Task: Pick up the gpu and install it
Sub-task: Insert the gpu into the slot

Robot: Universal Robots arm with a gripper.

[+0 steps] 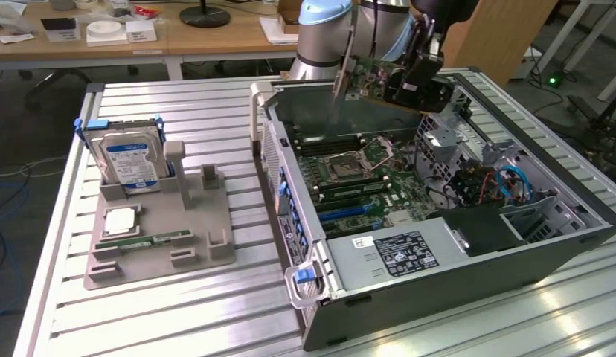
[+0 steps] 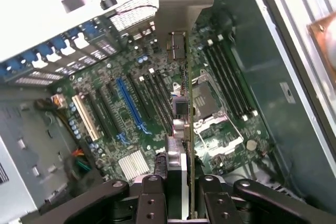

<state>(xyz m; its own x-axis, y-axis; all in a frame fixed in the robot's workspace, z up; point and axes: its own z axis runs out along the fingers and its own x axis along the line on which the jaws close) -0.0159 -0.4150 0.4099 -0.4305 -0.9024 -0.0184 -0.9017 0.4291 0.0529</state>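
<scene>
The gpu (image 1: 373,78) is a thin card with a silver bracket end (image 1: 343,74). It hangs in the air above the far end of the open computer case (image 1: 437,275), with my gripper (image 1: 415,78) shut on it. In the wrist view I see the gpu (image 2: 185,103) edge-on, its bracket (image 2: 178,3) pointing away from me, clamped between my black fingers (image 2: 152,198). Below it lies the green motherboard (image 2: 131,124) with a long blue slot (image 2: 130,106), black slots beside it and the processor socket (image 2: 207,108). The card is clear of the board.
On the exterior view's left, a grey holder (image 1: 159,238) carries a silver hard drive (image 1: 129,160), a square chip (image 1: 120,222) and a green memory stick (image 1: 144,239). The case walls (image 1: 273,156), a drive cage with cables (image 1: 497,186) and the power supply (image 1: 408,253) surround the board.
</scene>
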